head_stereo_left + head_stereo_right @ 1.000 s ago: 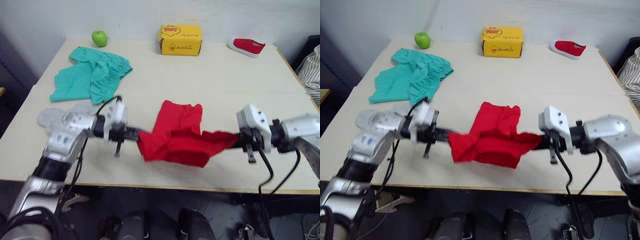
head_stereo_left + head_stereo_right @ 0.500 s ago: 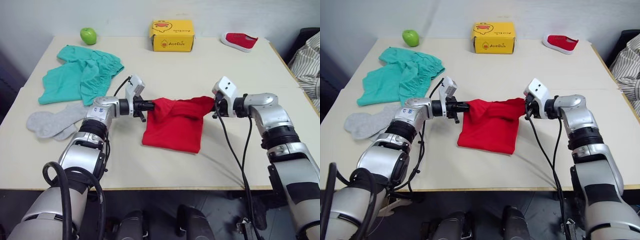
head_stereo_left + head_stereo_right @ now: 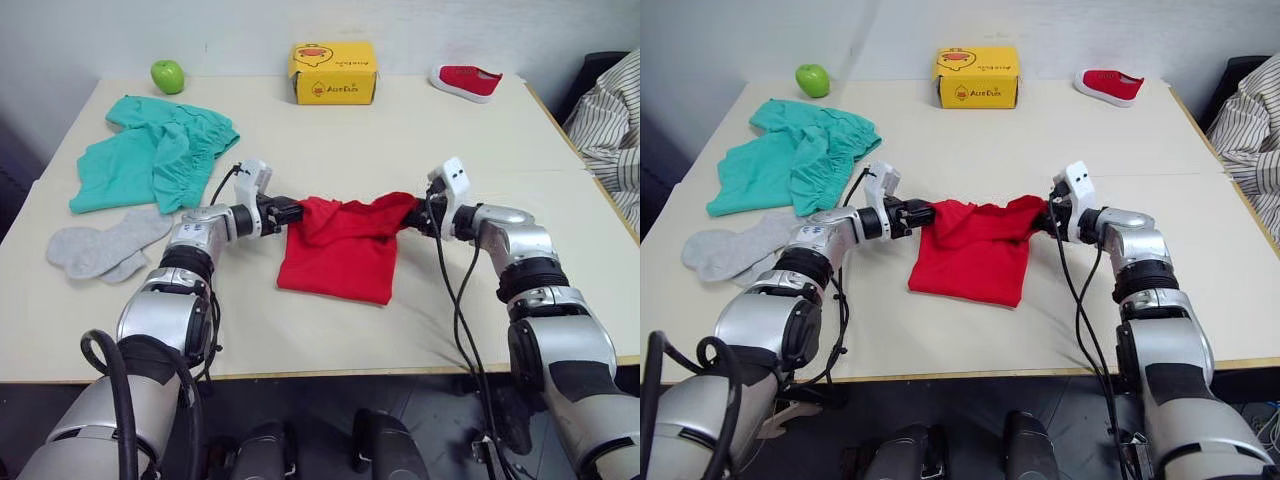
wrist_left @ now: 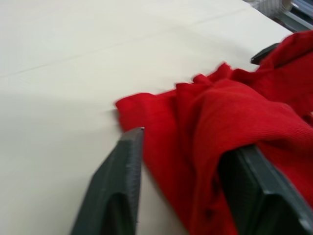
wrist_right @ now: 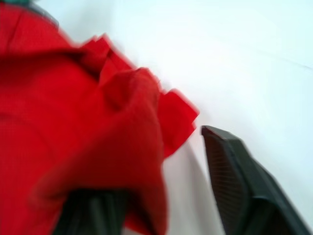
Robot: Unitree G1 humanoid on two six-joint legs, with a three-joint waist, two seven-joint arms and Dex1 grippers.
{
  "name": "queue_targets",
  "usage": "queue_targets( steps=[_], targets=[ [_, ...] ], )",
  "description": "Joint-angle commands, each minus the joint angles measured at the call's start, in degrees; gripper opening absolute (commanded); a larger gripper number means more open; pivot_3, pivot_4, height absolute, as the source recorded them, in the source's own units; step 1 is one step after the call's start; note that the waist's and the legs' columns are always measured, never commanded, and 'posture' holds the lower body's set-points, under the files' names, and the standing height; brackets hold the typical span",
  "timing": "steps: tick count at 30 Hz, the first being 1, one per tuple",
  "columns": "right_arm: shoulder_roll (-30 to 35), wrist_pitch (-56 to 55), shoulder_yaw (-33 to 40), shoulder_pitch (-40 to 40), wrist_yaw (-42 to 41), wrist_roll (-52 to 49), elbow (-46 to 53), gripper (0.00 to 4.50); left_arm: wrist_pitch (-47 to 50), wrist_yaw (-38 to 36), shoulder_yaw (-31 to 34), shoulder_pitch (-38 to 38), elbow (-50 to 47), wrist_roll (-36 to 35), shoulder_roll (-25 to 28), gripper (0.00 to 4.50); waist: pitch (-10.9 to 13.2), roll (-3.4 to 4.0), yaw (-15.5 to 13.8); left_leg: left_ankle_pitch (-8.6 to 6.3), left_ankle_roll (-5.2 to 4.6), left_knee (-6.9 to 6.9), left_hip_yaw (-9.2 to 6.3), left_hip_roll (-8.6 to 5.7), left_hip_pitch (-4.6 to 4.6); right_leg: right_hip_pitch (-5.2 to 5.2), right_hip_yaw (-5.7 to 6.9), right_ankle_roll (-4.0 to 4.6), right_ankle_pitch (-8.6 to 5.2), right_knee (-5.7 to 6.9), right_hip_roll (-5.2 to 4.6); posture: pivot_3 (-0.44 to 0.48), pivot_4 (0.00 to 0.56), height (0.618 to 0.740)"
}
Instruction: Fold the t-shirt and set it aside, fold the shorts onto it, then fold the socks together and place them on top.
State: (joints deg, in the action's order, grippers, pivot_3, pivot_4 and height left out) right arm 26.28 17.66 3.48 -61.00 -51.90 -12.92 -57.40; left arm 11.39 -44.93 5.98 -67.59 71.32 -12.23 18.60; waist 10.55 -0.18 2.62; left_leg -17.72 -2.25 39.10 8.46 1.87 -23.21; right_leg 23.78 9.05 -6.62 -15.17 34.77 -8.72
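Now the t-shirt (image 3: 338, 247) lies folded mid-tabletop (image 3: 440, 130), its far edge between my two end effectors.

Both of my end effectors sit at the far corners of that red fold, left end effector (image 3: 283, 211) and right end effector (image 3: 421, 217); in the wrist views each one's fingers (image 4: 117, 196) stand spread with cloth draped against one finger, so I judge them released rather than clenched, letting the doubled shirt settle flat. Next comes setting it aside, I judge. To my left wait the shorts (image 3: 150, 158), bunched near the far edge, and the socks (image 3: 105, 245) just nearer me, overlapping. An apple (image 3: 168, 75), yellow box (image 3: 332, 72) and red shoe (image 3: 465, 81) line the back.
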Motion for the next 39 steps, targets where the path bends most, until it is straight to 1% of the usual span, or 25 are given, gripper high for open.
queue_targets(
  steps=[1, 3, 4, 8, 10, 11, 12, 13, 16, 18, 20, 23, 25, 26, 27, 29, 30, 31, 33, 36, 38, 39],
  targets=[
    [0.39, 5.12, 5.34, -2.40, 3.24, -3.60, -0.95, 3.63, -0.07, 5.07, 4.01, -1.03, 0.06, -1.65, 0.04, 3.79, 0.00, 0.00, 0.02, 0.00, 0.00, 0.00, -0.01, 0.00, 0.00, 0.00, 0.00, 0.00, 0.00, 0.00, 0.00, 0.000, 0.150, 0.740],
    [0.14, 6.46, 7.50, -2.46, 5.46, -4.60, -1.63, 4.30, -0.20, 7.25, 6.05, -0.83, -0.01, -2.45, -0.14, 4.43, 0.00, 0.00, 0.02, 0.00, 0.00, -0.01, -0.02, 0.00, 0.00, 0.00, 0.00, 0.00, 0.00, 0.00, 0.00, 0.000, 0.150, 0.740],
    [0.03, 6.68, 8.25, -2.41, 6.37, -4.84, -1.76, 4.49, -0.20, 7.86, 6.81, -0.74, -0.07, -2.71, -0.20, 4.50, 0.00, 0.00, 0.01, 0.00, 0.00, -0.01, -0.02, 0.00, 0.00, 0.00, 0.00, 0.00, 0.00, 0.00, -0.01, 0.000, 0.150, 0.740],
    [-0.24, 7.46, 12.30, -2.21, 11.44, -6.79, -2.45, 4.49, 1.46, 8.77, 8.85, 0.53, -0.24, -3.06, 0.14, 4.50, 0.00, 0.00, 0.20, 0.00, 0.00, -0.02, -0.01, 0.00, 0.00, 0.01, 0.00, 0.00, 0.00, 0.00, -0.01, 0.000, 0.150, 0.740],
    [-0.02, 6.19, 13.04, -1.59, 12.30, -6.77, -1.68, 4.49, 1.40, 8.86, 8.73, 1.31, -0.63, -2.35, 0.40, 4.50, 0.00, 0.00, 0.37, 0.00, 0.00, -0.02, 0.00, -0.01, 0.00, 0.01, 0.00, 0.00, 0.00, 0.00, -0.01, 0.000, 0.150, 0.740],
    [0.57, 4.01, 12.60, -0.19, 10.73, -6.31, 0.35, 4.49, 1.76, 8.76, 8.81, 1.90, -1.00, -2.22, 0.76, 4.50, 0.00, 0.00, 0.44, 0.00, 0.00, -0.03, 0.00, -0.01, 0.00, 0.01, -0.01, 0.00, 0.00, 0.00, -0.01, 0.000, 0.150, 0.740],
    [1.32, 2.23, 12.40, 1.77, 8.10, -6.44, 3.49, 4.49, 2.52, 9.51, 9.35, 2.42, -1.33, -2.51, 1.37, 4.50, 0.00, 0.00, 0.45, 0.00, 0.00, -0.04, 0.01, -0.01, 0.00, 0.02, -0.01, 0.00, 0.00, 0.00, 0.00, 0.000, 0.150, 0.740],
    [2.02, 2.85, 12.24, 3.41, 5.69, -7.04, 6.36, 4.49, 2.97, 9.91, 9.82, 2.88, -1.73, -2.81, 1.93, 4.50, 0.00, 0.00, 0.42, 0.00, 0.01, -0.05, 0.01, -0.01, 0.00, 0.02, -0.01, 0.00, 0.00, 0.01, 0.00, 0.000, 0.150, 0.740],
    [3.06, 2.71, 11.54, 11.65, -0.92, -9.64, 20.67, 4.49, -0.94, 4.83, 7.47, 5.98, -5.87, -0.83, 3.70, 4.50, 0.00, 0.00, 0.43, -0.01, 0.01, -0.09, 0.00, -0.04, 0.00, 0.03, -0.01, 0.00, 0.00, 0.00, 0.00, 0.000, 0.150, 0.740],
    [3.84, 3.31, 9.31, 18.52, -5.25, -10.80, 31.79, 4.49, -3.62, 2.72, 7.14, 8.06, -8.99, -0.79, 4.53, 4.50, 0.00, 0.00, 0.41, -0.02, 0.03, -0.11, 0.01, -0.04, 0.01, 0.05, -0.02, 0.00, 0.00, -0.01, 0.00, 0.000, 0.150, 0.740],
    [4.55, 0.72, 6.67, 25.52, -8.12, -10.39, 41.92, 4.49, -6.00, -0.37, 6.51, 10.43, -12.66, -0.93, 5.61, 4.50, 0.00, 0.00, 0.38, -0.03, 0.05, -0.09, 0.01, -0.02, 0.01, 0.06, -0.03, 0.01, 0.00, 0.00, 0.02, 0.000, 0.150, 0.740],
    [4.50, -1.15, 3.61, 34.39, -9.74, -10.78, 54.97, 4.49, -10.55, -7.09, 4.59, 15.59, -20.75, -0.99, 7.58, 4.50, 0.00, 0.00, 0.37, -0.04, 0.07, -0.06, 0.05, 0.00, 0.03, 0.06, -0.06, 0.01, 0.00, 0.02, 0.02, 0.000, 0.150, 0.740],
    [5.16, -6.19, -0.46, 40.43, -11.65, -8.10, 62.13, 4.49, -15.85, -10.45, 2.65, 20.44, -27.56, 0.24, 9.73, 4.50, 0.00, 0.01, 0.36, -0.04, 0.07, -0.04, 0.09, 0.01, 0.05, 0.08, -0.11, 0.02, -0.01, 0.04, 0.02, 0.000, 0.150, 0.740],
    [5.47, -8.44, -2.10, 42.48, -12.47, -6.93, 64.20, 4.49, -18.86, -14.03, 1.64, 23.26, -31.87, -0.23, 10.45, 4.50, 0.00, 0.01, 0.38, -0.06, 0.11, -0.03, 0.08, 0.03, 0.09, 0.08, -0.11, 0.03, -0.02, 0.08, 0.03, 0.000, 0.150, 0.740],
    [5.37, -10.68, -3.08, 43.86, -12.20, -5.69, 65.21, 4.49, -21.94, -16.75, 0.80, 25.63, -35.58, -0.77, 10.83, 4.50, -0.01, 0.01, 0.36, -0.06, 0.11, -0.04, 0.10, 0.03, 0.09, 0.09, -0.13, 0.04, -0.02, 0.08, 0.03, 0.000, 0.150, 0.740],
    [4.82, -14.22, -4.57, 45.19, -10.63, -3.26, 65.12, 4.49, -24.54, -21.64, -1.14, 29.61, -41.82, -2.13, 11.22, 4.50, -0.01, 0.01, 0.08, -0.09, 0.15, -0.03, 0.11, 0.04, 0.14, 0.07, -0.15, 0.06, -0.03, 0.11, 0.02, 0.000, 0.150, 0.740],
    [4.54, -16.60, -5.42, 45.45, -9.39, -1.24, 64.07, 4.49, -26.39, -22.33, -2.44, 30.93, -43.46, -1.16, 11.41, 4.50, -0.01, 0.01, -0.19, -0.08, 0.13, 0.03, 0.13, 0.04, 0.12, 0.07, -0.17, 0.06, -0.03, 0.10, 0.00, 0.000, 0.150, 0.740],
    [4.54, -18.80, -6.59, 45.59, -8.84, 0.64, 62.71, 4.49, -30.20, -22.68, -4.01, 31.97, -44.05, 0.74, 11.51, 4.50, -0.01, 0.01, -0.74, -0.07, 0.10, 0.05, 0.13, 0.05, 0.14, 0.06, -0.18, 0.07, -0.03, 0.15, -0.04, 0.000, 0.150, 0.740],
    [4.67, -23.13, -8.27, 45.38, -7.66, 4.06, 60.07, 4.49, -37.52, -20.49, -6.11, 32.38, -42.42, 5.09, 11.61, 4.50, -0.02, -0.02, -1.41, -0.04, 0.06, 0.10, 0.11, 0.11, 0.15, 0.04, -0.17, 0.07, -0.03, 0.17, -0.08, 0.000, 0.150, 0.740],
    [3.54, -29.83, -9.85, 42.64, -4.15, 8.52, 54.05, 4.49, -40.33, -17.09, -8.87, 30.77, -38.16, 8.98, 10.10, 4.50, -0.02, -0.02, -1.79, -0.03, 0.02, 0.11, 0.08, 0.11, 0.16, 0.00, -0.15, 0.08, -0.03, 0.17, -0.15, 0.000, 0.150, 0.740],
    [3.17, -33.14, -11.39, 40.04, -2.62, 11.44, 49.71, 4.12, -41.66, -15.00, -11.55, 29.25, -35.43, 12.81, 9.28, 4.50, -0.02, -0.02, -1.76, -0.02, -0.02, 0.11, 0.12, 0.02, 0.15, 0.02, -0.14, 0.08, -0.03, 0.19, -0.15, 0.000, 0.150, 0.740],
    [3.44, -34.22, -12.36, 39.09, -2.80, 12.74, 47.66, 3.90, -41.88, -14.56, -12.76, 28.62, -34.01, 14.18, 8.92, 4.31, -0.02, -0.02, -1.77, -0.01, -0.02, 0.11, 0.12, 0.00, 0.17, 0.02, -0.14, 0.08, -0.03, 0.25, -0.15, 0.000, 0.150, 0.740]
  ],
)
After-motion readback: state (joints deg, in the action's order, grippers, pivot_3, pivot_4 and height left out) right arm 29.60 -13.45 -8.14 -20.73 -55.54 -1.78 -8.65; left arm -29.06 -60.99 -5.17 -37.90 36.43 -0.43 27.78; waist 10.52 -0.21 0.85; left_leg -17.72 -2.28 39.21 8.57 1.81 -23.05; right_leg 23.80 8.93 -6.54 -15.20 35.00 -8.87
